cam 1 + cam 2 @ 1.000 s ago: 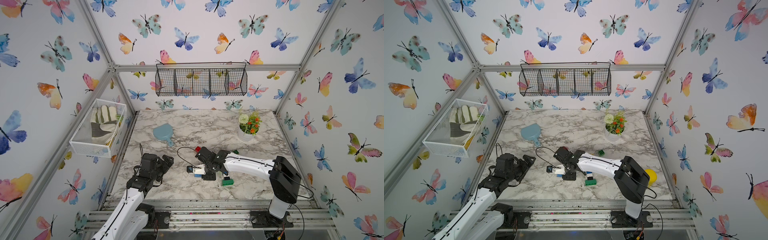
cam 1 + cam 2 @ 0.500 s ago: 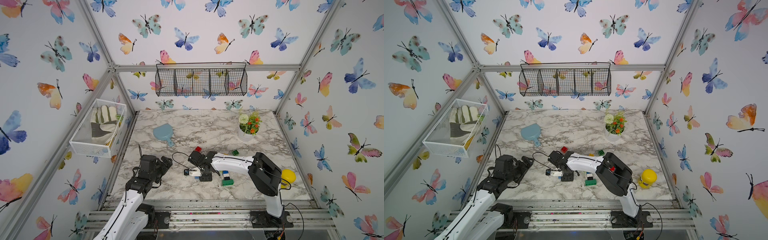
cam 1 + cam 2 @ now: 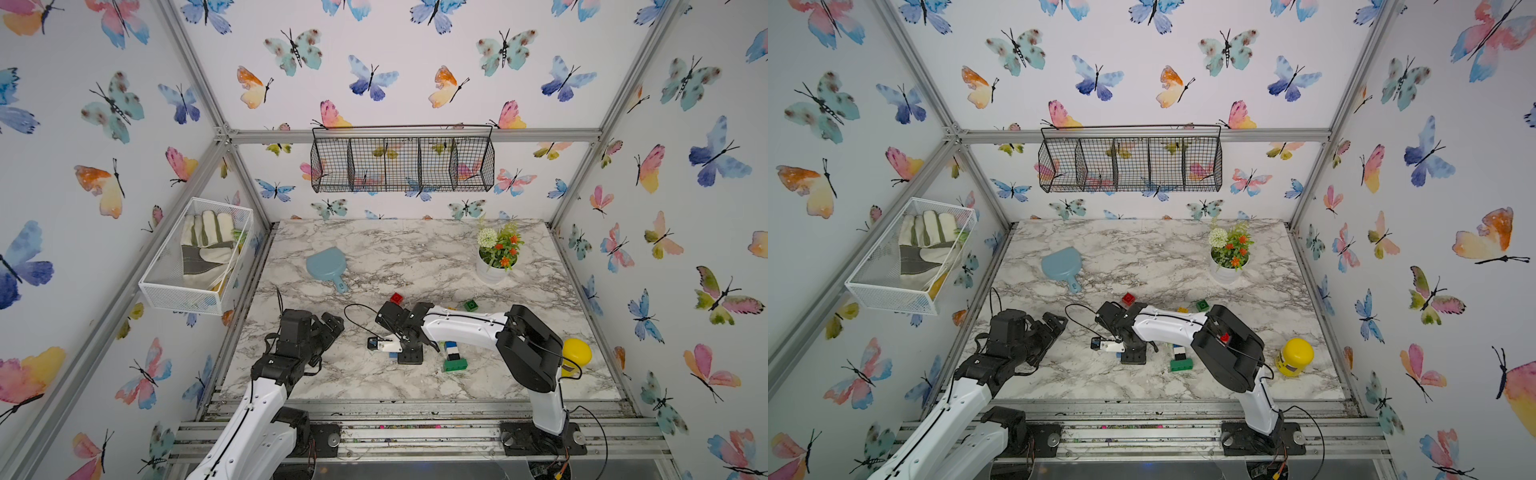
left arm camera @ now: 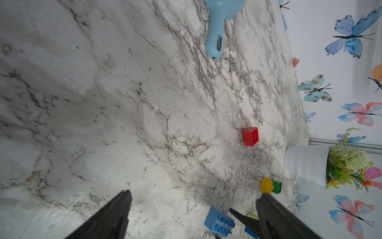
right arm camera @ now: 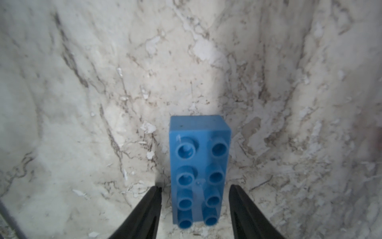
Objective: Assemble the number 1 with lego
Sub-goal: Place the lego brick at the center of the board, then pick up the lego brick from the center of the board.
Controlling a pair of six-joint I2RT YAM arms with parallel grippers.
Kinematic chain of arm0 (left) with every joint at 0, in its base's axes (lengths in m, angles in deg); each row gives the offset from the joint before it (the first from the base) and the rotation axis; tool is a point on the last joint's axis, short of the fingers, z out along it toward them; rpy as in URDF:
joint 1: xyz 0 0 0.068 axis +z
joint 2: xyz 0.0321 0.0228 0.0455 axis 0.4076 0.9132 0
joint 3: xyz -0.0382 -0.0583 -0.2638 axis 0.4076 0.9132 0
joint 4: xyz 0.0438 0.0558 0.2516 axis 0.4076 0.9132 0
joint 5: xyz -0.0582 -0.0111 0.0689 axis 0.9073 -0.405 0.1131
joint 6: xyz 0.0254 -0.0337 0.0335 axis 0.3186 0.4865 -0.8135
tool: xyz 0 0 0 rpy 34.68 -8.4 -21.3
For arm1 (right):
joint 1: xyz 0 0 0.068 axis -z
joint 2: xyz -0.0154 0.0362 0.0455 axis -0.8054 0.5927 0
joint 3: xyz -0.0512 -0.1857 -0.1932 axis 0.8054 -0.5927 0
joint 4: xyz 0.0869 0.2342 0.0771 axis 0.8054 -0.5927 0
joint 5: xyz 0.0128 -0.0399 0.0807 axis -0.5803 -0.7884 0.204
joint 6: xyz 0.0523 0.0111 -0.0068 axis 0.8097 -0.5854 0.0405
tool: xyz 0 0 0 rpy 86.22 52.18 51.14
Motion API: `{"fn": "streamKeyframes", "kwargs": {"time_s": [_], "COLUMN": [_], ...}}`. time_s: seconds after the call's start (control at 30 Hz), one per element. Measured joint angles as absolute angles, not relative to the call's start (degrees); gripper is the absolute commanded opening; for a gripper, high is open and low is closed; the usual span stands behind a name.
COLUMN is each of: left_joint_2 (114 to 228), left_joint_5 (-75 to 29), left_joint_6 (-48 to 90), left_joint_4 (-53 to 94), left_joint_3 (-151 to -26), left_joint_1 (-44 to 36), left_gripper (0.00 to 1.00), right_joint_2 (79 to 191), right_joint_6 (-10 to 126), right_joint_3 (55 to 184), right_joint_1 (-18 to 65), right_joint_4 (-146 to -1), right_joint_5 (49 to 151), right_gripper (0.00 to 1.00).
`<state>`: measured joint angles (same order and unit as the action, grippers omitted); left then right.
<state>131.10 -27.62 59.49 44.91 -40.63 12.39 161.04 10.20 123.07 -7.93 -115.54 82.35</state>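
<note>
Up front a long green brick (image 3: 455, 365) is the base of a little blue, black and white stack (image 3: 452, 351). Next over, the right gripper (image 5: 195, 187) straddles the blue brick (image 5: 199, 157), jaws let go with a gap on either side, and the brick sits flat on the marble. The left gripper (image 4: 195, 193) is spread wide, holding nothing. Further back are a red brick (image 3: 396, 297) and a yellow brick (image 4: 267, 185) near a small green brick (image 4: 276, 186).

The scoop (image 3: 324, 264) lies rear left on the table (image 3: 374, 382); the plant pot (image 3: 490, 274) stands rear right; bricks (image 3: 455, 365) cluster front centre.
</note>
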Motion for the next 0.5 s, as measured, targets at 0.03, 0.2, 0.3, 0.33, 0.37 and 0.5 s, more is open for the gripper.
{"fn": "streamKeyframes", "kwargs": {"time_s": [0.03, 0.2, 0.3, 0.33, 0.37, 0.5], "left_joint_2": [131.10, 131.12, 131.40, 131.64, 131.79, 132.91], "left_joint_5": [-27.60, -27.22, -26.98, -26.79, -26.63, -26.00], "left_joint_6": [59.38, 58.44, 57.76, 57.48, 57.32, 56.25], "left_joint_4": [44.91, 44.86, 44.64, 44.51, 44.43, 43.70], "left_joint_3": [-40.66, -40.66, -40.66, -40.66, -40.66, -40.79], "left_joint_1": [12.39, 12.54, 12.81, 12.87, 12.87, 12.87], "left_gripper": [1.00, 1.00, 1.00, 1.00, 1.00, 1.00], "right_joint_2": [159.77, 146.57, 137.58, 135.16, 133.74, 132.91], "right_joint_6": [10.64, 16.87, 25.15, 29.13, 32.84, 47.40], "right_joint_3": [122.41, 116.25, 111.94, 110.48, 109.47, 106.74], "right_joint_1": [-7.74, -4.09, 1.99, 4.44, 6.54, 14.78], "right_joint_4": [-115.04, -110.52, -105.45, -103.89, -103.13, -103.00], "right_joint_5": [82.83, 88.06, 89.02, 88.52, 87.80, 84.10], "right_gripper": [0.60, 0.61, 0.56, 0.54, 0.53, 0.51]}}
